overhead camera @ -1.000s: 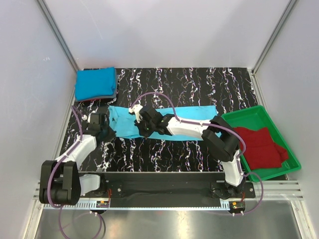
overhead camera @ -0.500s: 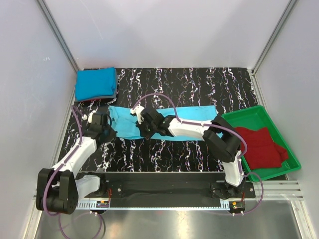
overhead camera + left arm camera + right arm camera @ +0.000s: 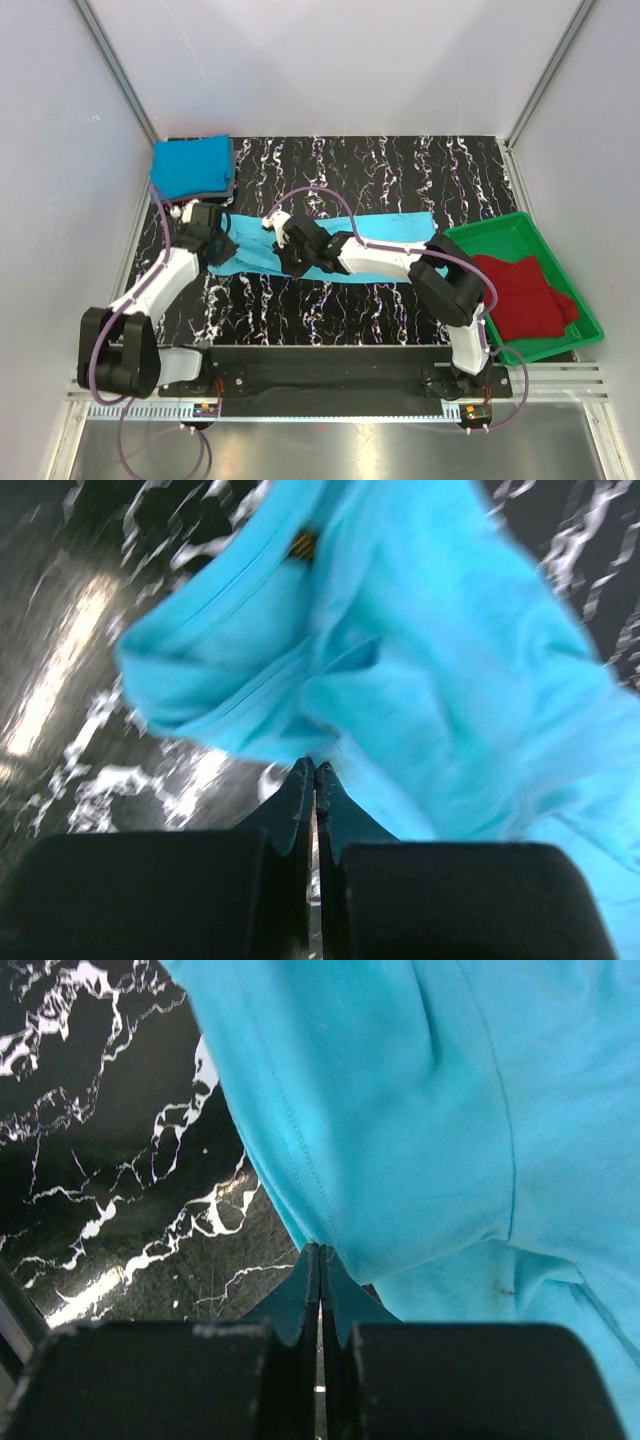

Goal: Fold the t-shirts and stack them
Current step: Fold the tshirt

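The light turquoise t-shirt (image 3: 385, 228) lies across the middle of the bench (image 3: 400, 165), which is black with white streaks. The shirt makes a long strip from left to right. Its right part lies flat. Its left part is bunched up.

The left end effector (image 3: 214, 244) is at the left end of this shirt. In the left wrist view its two fingers are pressed tight together, and a bit of the turquoise cloth is caught at their tips. The cloth sits in soft folds there, and a seam with a small tag shows near the top of that view.

The right end effector (image 3: 296, 262) is at the near edge of the same shirt, a little left of the middle. In the right wrist view its fingers are also pressed together. They pinch the stitched hem right at their tips, and the black bench shows to the left of the cloth.

A deeper blue t-shirt (image 3: 190, 165) is folded in the far left corner of the bench. It is on top of a small stack. A grey t-shirt (image 3: 229, 187) peeks out under its right side.

A green tray (image 3: 480, 235) sits at the near right. A dark red t-shirt (image 3: 520, 295) lies loose in it.
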`<action>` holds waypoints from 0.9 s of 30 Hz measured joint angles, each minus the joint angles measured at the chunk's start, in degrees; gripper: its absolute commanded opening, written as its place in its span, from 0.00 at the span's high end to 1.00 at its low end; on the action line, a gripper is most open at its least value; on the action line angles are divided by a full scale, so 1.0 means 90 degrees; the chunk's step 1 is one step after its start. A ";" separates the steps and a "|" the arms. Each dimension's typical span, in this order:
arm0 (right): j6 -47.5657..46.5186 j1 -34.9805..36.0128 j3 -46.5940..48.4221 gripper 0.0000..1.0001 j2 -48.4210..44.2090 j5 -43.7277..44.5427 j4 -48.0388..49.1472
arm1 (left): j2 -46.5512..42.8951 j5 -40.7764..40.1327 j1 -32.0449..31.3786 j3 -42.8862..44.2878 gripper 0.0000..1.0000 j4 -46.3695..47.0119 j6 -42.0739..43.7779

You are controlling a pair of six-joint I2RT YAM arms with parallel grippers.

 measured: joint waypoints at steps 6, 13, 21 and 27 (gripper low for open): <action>0.0197 -0.0342 0.0182 1.00 0.0000 -0.0087 0.0000 | 0.1056 0.0019 -0.0012 0.1166 0.99 0.0087 0.0308; 0.0355 -0.1027 0.0627 0.96 0.0109 -0.0376 -0.0007 | 0.2239 0.0170 -0.0017 0.2137 0.78 0.0017 0.0539; 0.0542 -0.1370 0.0911 0.68 0.0335 -0.0478 -0.0172 | 0.3126 0.0180 -0.0017 0.3082 0.56 -0.0170 0.0877; 0.0816 -0.1372 0.0911 0.69 0.0323 -0.0459 -0.0403 | 0.2878 0.0151 -0.0049 0.3172 0.58 -0.0282 0.1071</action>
